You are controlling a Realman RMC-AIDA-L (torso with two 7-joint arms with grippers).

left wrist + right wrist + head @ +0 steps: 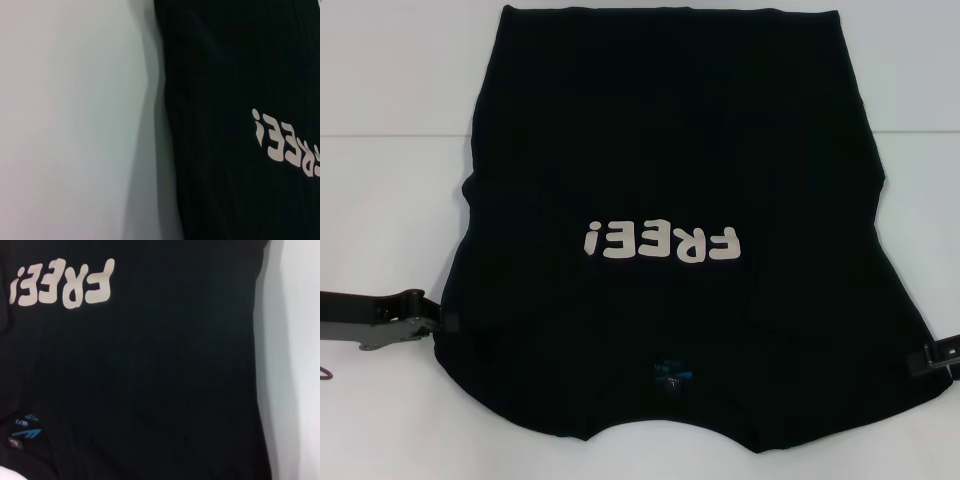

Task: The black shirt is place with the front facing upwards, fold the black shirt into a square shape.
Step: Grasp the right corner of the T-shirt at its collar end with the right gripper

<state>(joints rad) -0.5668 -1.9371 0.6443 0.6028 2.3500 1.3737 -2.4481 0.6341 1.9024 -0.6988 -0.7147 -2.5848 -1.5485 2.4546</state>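
The black shirt (670,150) fills mid-frame on the white table (390,80). The left gripper (432,322) and right gripper (942,357) touch its lower edges; jaw state unclear.

Head camera looks down from above; both wrist cameras sit close, sharing the shirt's lettering (660,242)

One black shirt (670,150) is lying on one white table (390,80), reaching from the table's near edge almost to its far edge. One line of cream lettering (660,241) is showing on its chest, and one blue neck label (672,374) is sitting by the collar. Two grippers are showing: the left gripper (432,322) at the shirt's left edge, the right gripper (942,355) at its right edge.
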